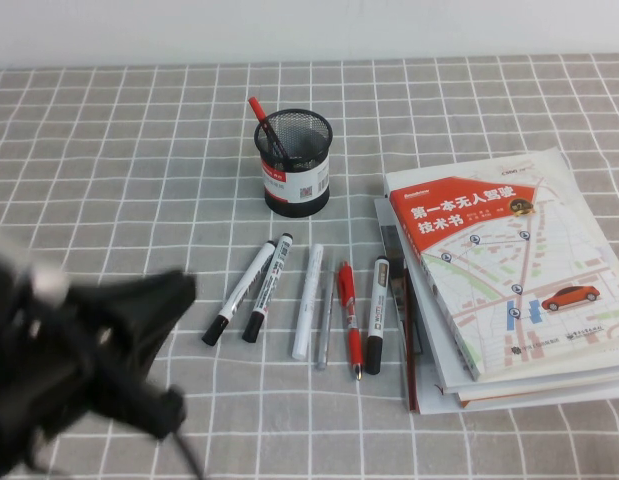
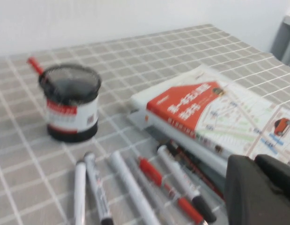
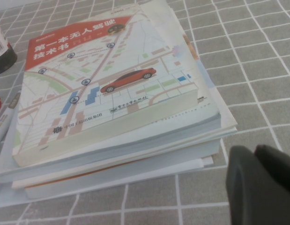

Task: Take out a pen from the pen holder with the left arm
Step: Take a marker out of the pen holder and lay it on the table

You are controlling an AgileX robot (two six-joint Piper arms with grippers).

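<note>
A black mesh pen holder stands upright at the back middle of the checked cloth. A single red pen leans out of it toward the far left. My left gripper hovers blurred over the near left of the table, well short of the holder. It is shut with nothing in it. Beside the book stack, my right gripper sits low over the cloth, shut and empty; the high view does not show it.
Several pens and markers lie in a row in front of the holder, among them a red pen. A stack of books fills the right side. The wall runs along the far edge.
</note>
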